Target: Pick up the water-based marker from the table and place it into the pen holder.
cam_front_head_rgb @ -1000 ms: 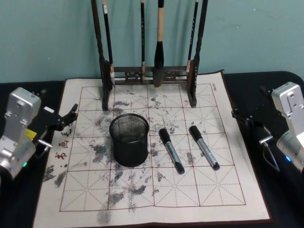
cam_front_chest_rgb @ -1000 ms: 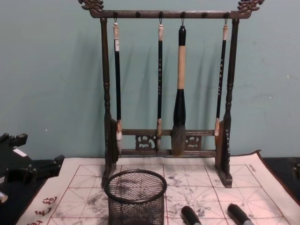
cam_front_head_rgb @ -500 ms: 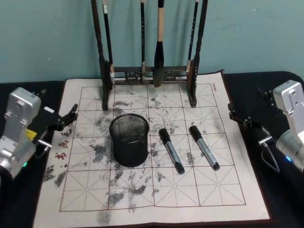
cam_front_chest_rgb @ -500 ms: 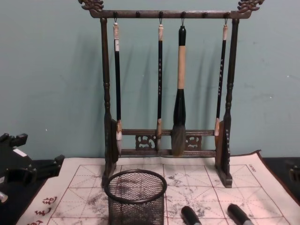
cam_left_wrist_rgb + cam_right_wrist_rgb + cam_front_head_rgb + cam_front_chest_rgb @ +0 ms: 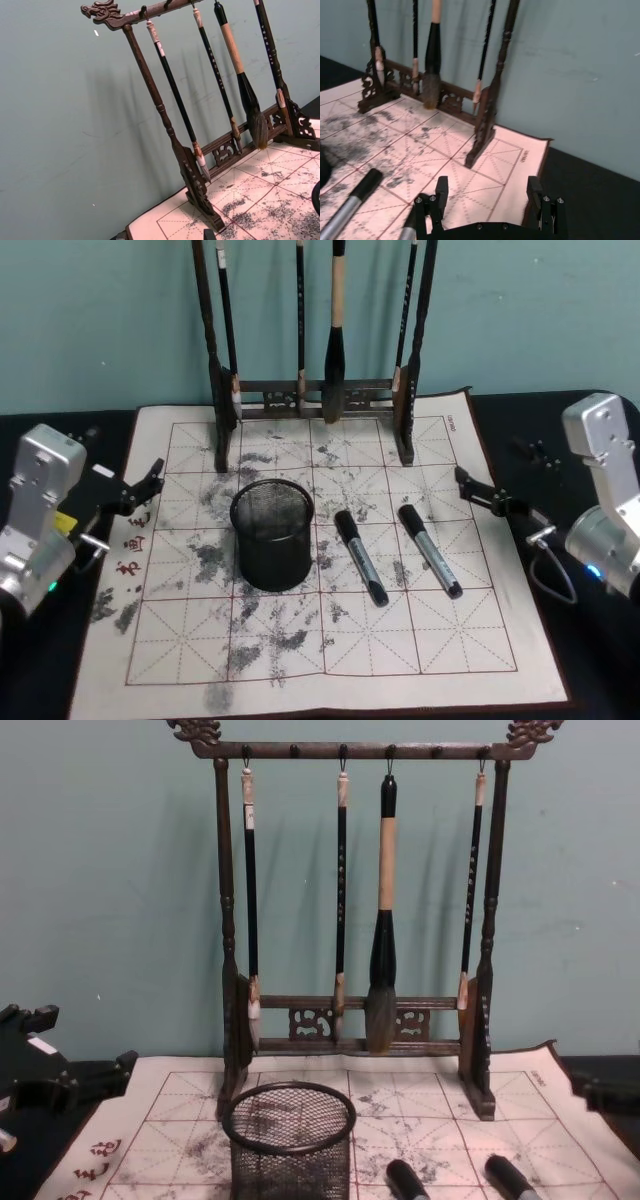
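Note:
Two black-capped, grey-barrelled markers lie side by side on the ink-stained mat, one nearer the pen holder, the other to its right. The pen holder is a round black mesh cup standing upright left of them, also in the chest view. My right gripper hovers open over the mat's right edge, a short way right of the markers; its wrist view shows both fingers spread, with the markers off to the left. My left gripper rests open at the mat's left edge.
A tall dark wooden rack hung with several calligraphy brushes stands at the back of the mat, behind the pen holder. The white gridded mat lies on a black tabletop. A teal wall closes the back.
My right gripper has swung inward from the black tabletop to the mat's right edge, closer to the markers. The left arm, markers and pen holder have not moved.

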